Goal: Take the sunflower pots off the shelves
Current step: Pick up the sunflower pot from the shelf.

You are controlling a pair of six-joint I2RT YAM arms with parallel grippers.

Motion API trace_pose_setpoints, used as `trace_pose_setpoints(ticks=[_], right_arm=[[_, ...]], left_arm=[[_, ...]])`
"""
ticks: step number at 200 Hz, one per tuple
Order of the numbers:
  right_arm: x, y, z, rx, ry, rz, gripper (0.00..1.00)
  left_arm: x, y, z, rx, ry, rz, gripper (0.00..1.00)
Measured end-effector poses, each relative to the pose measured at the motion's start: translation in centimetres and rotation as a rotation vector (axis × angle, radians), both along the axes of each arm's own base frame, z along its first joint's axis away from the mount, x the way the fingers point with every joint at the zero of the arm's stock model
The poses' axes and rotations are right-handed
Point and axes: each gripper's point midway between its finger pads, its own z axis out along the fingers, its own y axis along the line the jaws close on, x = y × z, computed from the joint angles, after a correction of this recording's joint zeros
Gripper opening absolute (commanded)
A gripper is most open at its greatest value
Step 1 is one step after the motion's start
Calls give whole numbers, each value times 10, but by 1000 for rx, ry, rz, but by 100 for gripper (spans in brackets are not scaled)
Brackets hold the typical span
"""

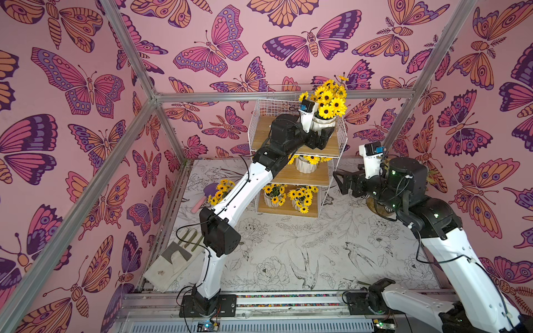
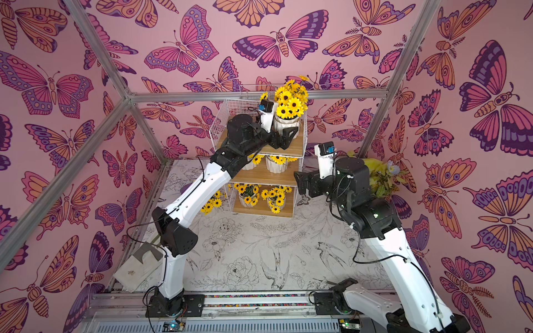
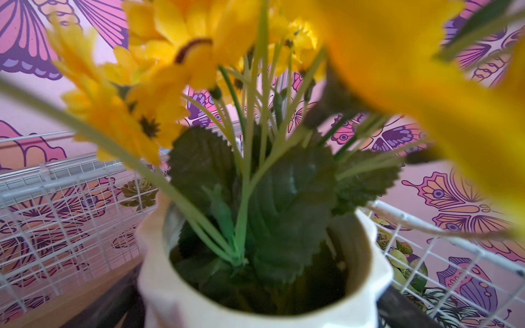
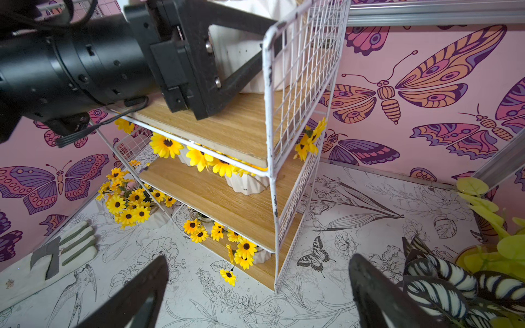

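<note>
The shelves (image 1: 262,129) stand at the back of the table, seen in both top views. My left gripper (image 1: 324,131) reaches onto the top board and is shut on a sunflower pot (image 1: 325,122); its fingers (image 4: 241,75) press the white sides. That sunflower pot (image 3: 255,312) fills the left wrist view. The middle board holds another sunflower pot (image 1: 305,165), with a second (image 2: 249,165) half hidden by my left arm. Two pots (image 1: 273,197) (image 1: 301,199) stand on the bottom board. One pot (image 1: 219,191) sits on the table left of the shelves. My right gripper (image 1: 339,181) hangs open and empty right of the shelves.
A plant with striped black-and-white and lime leaves (image 4: 443,281) stands at the right, under my right arm. A grey and white glove (image 1: 173,259) lies at the table's left edge, a pink-handled tool (image 1: 202,201) behind it. White wire grids (image 4: 301,71) wall the shelves' sides.
</note>
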Motion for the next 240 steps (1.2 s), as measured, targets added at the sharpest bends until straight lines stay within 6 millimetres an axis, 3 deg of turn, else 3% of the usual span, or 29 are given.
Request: trace_pose_setpoints(ticks=[188, 240], right_arm=[[0, 7, -10, -6, 20, 23, 99], [-1, 8, -13, -8, 25, 27, 99]], left_arm=[[10, -14, -4, 41, -37, -28, 100], [10, -14, -4, 44, -42, -27, 80]])
